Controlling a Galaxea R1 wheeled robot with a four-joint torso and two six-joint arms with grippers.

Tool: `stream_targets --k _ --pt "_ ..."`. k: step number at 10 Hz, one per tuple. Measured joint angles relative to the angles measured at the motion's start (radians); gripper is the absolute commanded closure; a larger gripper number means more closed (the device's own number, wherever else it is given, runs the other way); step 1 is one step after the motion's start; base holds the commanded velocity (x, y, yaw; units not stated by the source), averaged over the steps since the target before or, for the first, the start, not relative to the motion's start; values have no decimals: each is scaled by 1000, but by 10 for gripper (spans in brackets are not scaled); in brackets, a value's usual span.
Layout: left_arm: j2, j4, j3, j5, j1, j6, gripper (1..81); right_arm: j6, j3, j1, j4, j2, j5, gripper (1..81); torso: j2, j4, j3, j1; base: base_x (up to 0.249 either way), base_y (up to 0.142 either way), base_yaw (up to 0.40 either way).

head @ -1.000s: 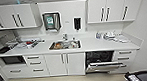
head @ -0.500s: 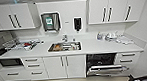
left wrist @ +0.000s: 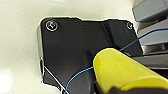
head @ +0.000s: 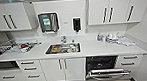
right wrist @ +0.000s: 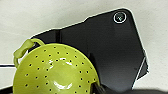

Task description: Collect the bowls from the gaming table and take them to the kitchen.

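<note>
Kitchen point(head: 72, 47) countertop ahead, sink mid-counter. Yellow bowl point(left wrist: 120, 71) by left wrist, perforated green bowl point(right wrist: 53, 71) dome-up by right; grip on either: can't tell.

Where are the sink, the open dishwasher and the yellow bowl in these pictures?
sink point(head: 62, 48): head view, on its steel basin.
dishwasher point(head: 105, 73): head view, on its lowered door.
yellow bowl point(left wrist: 120, 71): left wrist view, on its outer wall.

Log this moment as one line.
place: kitchen, facing sink | dishwasher open | left wrist: yellow bowl | right wrist: green perforated bowl
</note>
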Motion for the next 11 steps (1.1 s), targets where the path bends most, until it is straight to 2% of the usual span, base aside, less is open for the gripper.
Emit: stream_targets --k 3,6,8,11 --pt "-1 0 0 -4 -19 0 811 0 1 18 1 0 3 811 1 0 -1 2 159 -84 0" --pt "-4 0 -4 9 21 0 811 1 1 -21 0 0 -9 811 -1 0 0 -1 159 -83 0" --pt "-1 0 -2 -1 -12 0 811 1 1 12 0 -8 5 811 0 0 0 0 159 -84 0" --pt "1 0 -2 0 0 0 811 1 1 3 0 1 0 811 0 0 0 0 159 -84 0"
